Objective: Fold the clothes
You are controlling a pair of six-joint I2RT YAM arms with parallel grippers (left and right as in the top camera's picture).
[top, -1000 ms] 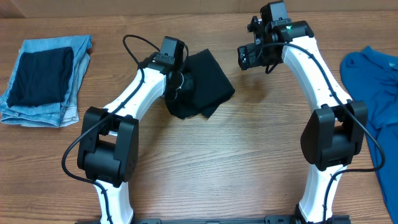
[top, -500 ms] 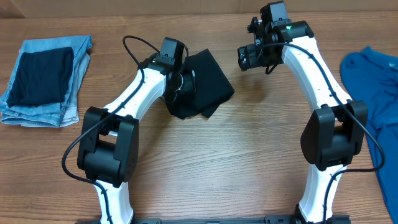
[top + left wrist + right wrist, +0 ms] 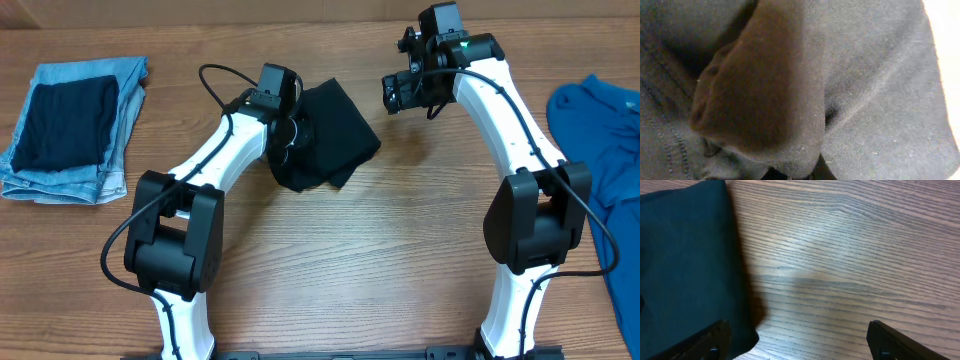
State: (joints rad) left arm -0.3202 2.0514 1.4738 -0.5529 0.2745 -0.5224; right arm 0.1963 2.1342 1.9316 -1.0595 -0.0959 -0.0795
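Note:
The black T-shirt (image 3: 338,130) lies folded into a small bundle at the back middle of the table. My left gripper (image 3: 297,136) is at its left edge, shut on a bunched fold of the cloth. In the left wrist view the dark cloth (image 3: 875,90) fills the frame and the fingers are almost hidden under the fold. My right gripper (image 3: 396,92) hovers to the right of the T-shirt, open and empty. In the right wrist view its gripper (image 3: 800,339) spans bare wood, with the T-shirt's edge (image 3: 685,255) by the left finger.
Folded light-blue jeans (image 3: 118,110) with a dark folded cloth (image 3: 65,122) on top lie at the far left. A bright blue garment (image 3: 600,140) lies at the right edge.
The left gripper and the T-shirt bundle have shifted very slightly to the right. The right arm has not moved.

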